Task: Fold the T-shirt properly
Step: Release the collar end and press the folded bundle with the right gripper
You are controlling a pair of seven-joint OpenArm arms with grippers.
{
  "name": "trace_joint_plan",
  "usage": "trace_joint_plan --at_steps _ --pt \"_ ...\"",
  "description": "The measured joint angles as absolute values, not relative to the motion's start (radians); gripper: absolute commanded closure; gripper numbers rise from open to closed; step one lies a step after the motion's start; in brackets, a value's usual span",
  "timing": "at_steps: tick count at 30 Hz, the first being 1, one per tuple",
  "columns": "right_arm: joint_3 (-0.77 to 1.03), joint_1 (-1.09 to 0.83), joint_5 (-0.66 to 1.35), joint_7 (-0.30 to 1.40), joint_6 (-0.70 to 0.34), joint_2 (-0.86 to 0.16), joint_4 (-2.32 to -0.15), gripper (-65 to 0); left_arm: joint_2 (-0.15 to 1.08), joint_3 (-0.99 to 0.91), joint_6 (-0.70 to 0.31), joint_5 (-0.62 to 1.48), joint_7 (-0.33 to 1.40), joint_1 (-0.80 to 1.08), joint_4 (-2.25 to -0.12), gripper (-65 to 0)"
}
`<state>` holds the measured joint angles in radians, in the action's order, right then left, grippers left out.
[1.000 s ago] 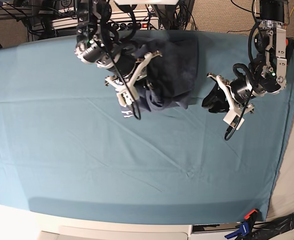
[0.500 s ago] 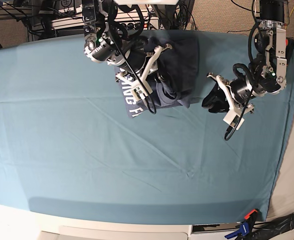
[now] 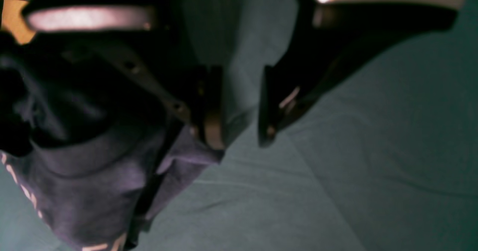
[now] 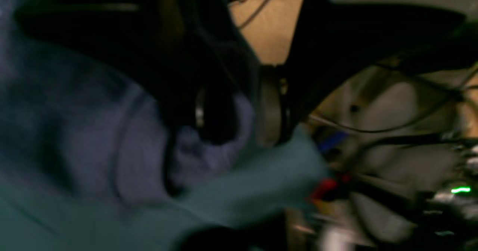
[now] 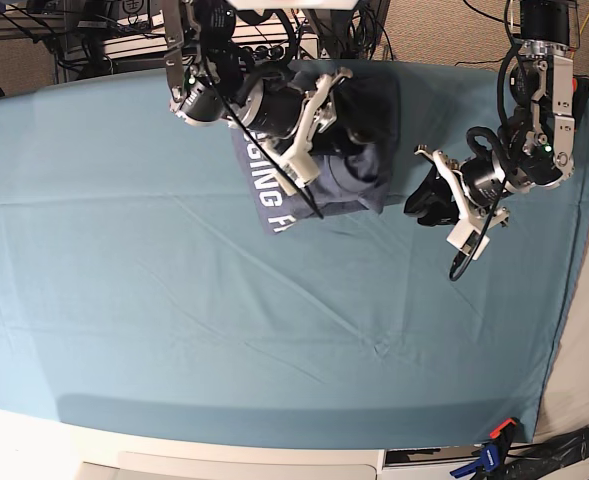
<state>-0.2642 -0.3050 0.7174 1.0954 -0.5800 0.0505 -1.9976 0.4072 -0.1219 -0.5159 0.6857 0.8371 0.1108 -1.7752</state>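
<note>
While folded, T-shirt (image 5: 359, 150) lies on teal cloth (image 5: 174, 300).

White block lettering stands on the T-shirt (image 5: 319, 160), along the folded edge that faces the near-left side in the base view. Only part of it reads: "ING" and then an "F", the rest being covered by the right arm and its claw (image 5: 326, 105). In the left wrist view bits of pale letters show at the shirt's lower edge, too blurred to read. No other text is legible.
</note>
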Motion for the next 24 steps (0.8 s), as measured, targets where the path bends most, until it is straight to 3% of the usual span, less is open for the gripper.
trace_joint_plan --at_steps 4,11,14,17,21,24 --pt "-0.265 -0.305 0.861 1.097 -0.686 0.051 -1.998 -19.1 0.407 -0.122 -0.516 0.686 0.837 0.111 -1.775 -17.0" --pt "-0.265 -0.278 0.915 1.099 -0.696 0.051 -2.000 -18.9 0.407 -0.122 -0.516 0.686 0.837 0.111 -1.775 -17.0" --pt "-0.241 -0.258 0.816 1.111 -0.692 0.051 -2.082 -16.1 0.407 -0.122 -0.516 0.686 0.837 0.111 -1.775 -17.0" --pt "-0.188 -0.242 0.710 1.100 -0.699 0.053 -2.222 -0.4 0.407 -0.122 -0.516 0.685 0.838 0.111 -1.775 -16.9" --pt "-0.083 -0.263 0.586 1.080 -0.699 0.053 -2.336 0.0 0.407 -0.122 -0.516 0.685 0.838 0.112 -1.775 -15.1" --pt "0.009 -0.297 0.488 1.077 -0.551 0.054 -2.339 0.0 0.407 -0.122 -0.516 0.685 0.837 0.111 -1.775 -15.0"
